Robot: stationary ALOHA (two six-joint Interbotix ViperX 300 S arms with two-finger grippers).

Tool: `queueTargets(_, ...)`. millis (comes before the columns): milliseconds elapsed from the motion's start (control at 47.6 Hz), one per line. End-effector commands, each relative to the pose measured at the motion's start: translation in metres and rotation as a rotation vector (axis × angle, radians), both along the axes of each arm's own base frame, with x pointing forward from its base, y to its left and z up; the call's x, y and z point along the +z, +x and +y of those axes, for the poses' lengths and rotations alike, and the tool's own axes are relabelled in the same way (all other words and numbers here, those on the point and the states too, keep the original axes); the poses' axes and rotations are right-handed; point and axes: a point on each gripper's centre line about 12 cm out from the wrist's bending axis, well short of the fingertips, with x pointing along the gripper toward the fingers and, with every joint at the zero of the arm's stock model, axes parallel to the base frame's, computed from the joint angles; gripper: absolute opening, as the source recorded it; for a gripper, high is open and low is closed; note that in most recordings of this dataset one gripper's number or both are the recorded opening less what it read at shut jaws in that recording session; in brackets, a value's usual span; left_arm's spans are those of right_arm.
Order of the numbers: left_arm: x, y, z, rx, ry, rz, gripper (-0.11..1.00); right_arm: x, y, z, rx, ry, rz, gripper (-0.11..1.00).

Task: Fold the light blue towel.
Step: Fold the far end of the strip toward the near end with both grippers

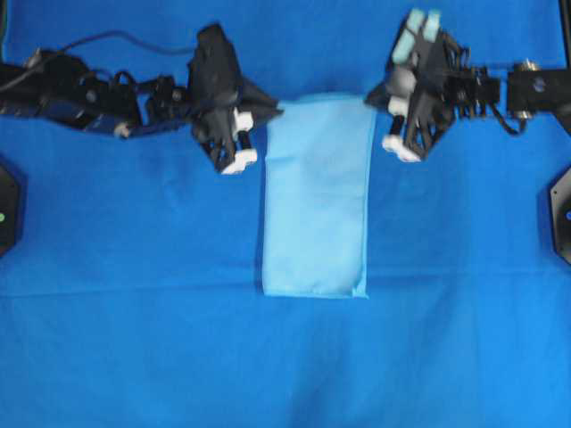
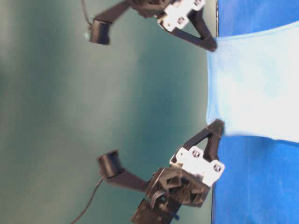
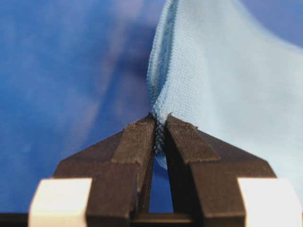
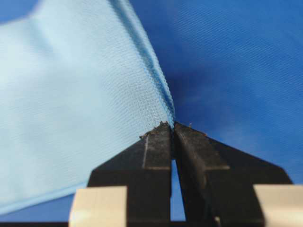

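light blue towel (image 1: 317, 196), a narrow folded strip on the royal-blue cloth (image 1: 134, 339): thin, limp, light, best held at corners. left gripper (image 3: 160, 137) and right gripper (image 4: 172, 137) each clamp a far corner.

— Can we read any words here?

— No. We looked at the light blue towel (image 1: 317, 196), and it is plain. No letters, no numbers.

— What about the big dark blue cloth (image 1: 134, 339) under it?

— Plain too. We see no tag on it.

— And the black arms?

— We see white blocks near the left gripper (image 3: 160, 125) and the right gripper (image 4: 173, 126), but nothing is written on them. We can't find any brand or sign anywhere.
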Motion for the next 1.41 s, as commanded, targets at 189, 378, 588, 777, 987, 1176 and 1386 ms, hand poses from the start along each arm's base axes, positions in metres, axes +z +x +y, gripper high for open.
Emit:
queueTargets(189, 0.028, -0.005, -0.059, -0.147, 0.017, -0.059, 0.05, 0.009, -0.006, 0.050, 0.044, 0.066, 0.007, 0.03)
queueTargets(378, 0.023, -0.009, -0.096, -0.242, 0.007, -0.042, 0.05, 0.001, -0.008, 0.089, 0.072, 0.132, 0.061, 0.03)
queueTargets(588, 0.014, -0.010, -0.136, -0.343, -0.008, -0.018, 0.05, -0.005, -0.006, 0.118, 0.087, 0.184, 0.097, 0.03)
queueTargets(777, -0.006, -0.010, -0.166, -0.416, -0.017, 0.033, 0.05, -0.016, -0.001, 0.139, 0.118, 0.213, 0.131, 0.03)
queueTargets(987, -0.031, -0.010, -0.171, -0.428, -0.020, 0.090, 0.06, -0.037, 0.008, 0.151, 0.107, 0.244, 0.183, 0.03)
queueTargets(1176, -0.041, -0.007, -0.176, -0.432, -0.030, 0.105, 0.06, -0.045, 0.018, 0.165, 0.153, 0.274, 0.165, 0.03)
queueTargets(1386, -0.041, -0.006, -0.175, -0.428, -0.032, 0.102, 0.16, -0.048, 0.020, 0.169, 0.144, 0.297, 0.160, 0.03)
